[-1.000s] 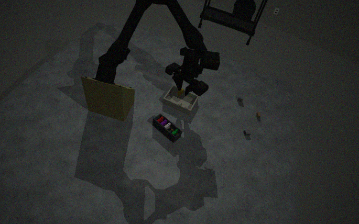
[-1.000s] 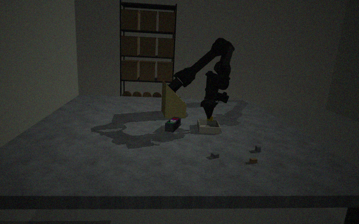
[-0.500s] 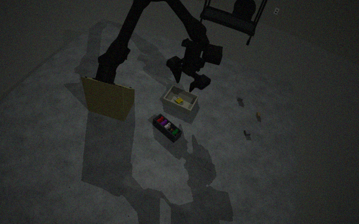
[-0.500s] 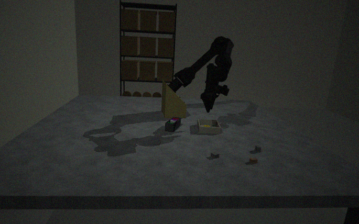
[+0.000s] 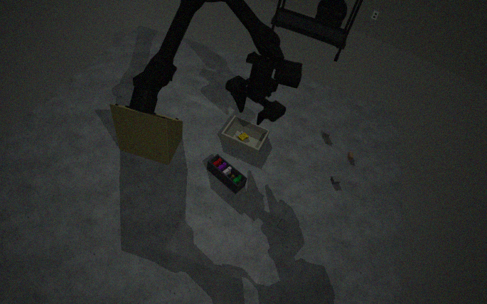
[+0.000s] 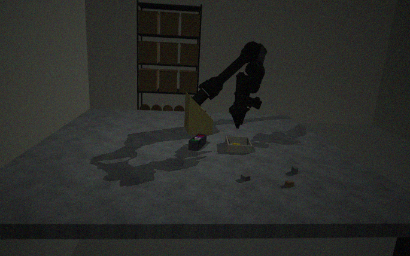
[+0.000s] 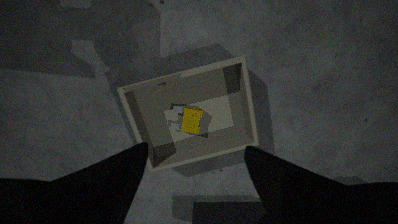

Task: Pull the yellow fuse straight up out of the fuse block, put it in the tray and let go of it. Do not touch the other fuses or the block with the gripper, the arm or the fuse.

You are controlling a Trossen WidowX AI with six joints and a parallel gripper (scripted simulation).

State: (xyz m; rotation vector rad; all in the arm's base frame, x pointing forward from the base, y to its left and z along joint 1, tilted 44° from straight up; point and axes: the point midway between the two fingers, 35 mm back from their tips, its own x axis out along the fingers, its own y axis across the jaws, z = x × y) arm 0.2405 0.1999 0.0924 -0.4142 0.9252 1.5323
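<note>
The yellow fuse (image 5: 242, 136) (image 6: 235, 143) (image 7: 191, 120) lies flat on the floor of the beige tray (image 5: 227, 127) (image 6: 239, 149) (image 7: 249, 120), near its middle. My gripper (image 5: 252, 116) (image 6: 238, 126) (image 7: 197, 150) is open and empty, with its fingers spread wide well above the tray. The dark fuse block (image 5: 217, 175) (image 6: 193, 145) stands in front of the tray and holds red, purple, white and green fuses, with one slot between the white and the green fuse empty.
A tan wedge-shaped board (image 5: 146, 133) (image 6: 196, 118) stands by the arm's base, left of the tray. Three small blocks (image 5: 327, 138) (image 5: 350, 157) (image 5: 334, 182) lie scattered to the right. A shelf rack (image 6: 168, 54) with boxes stands behind the table.
</note>
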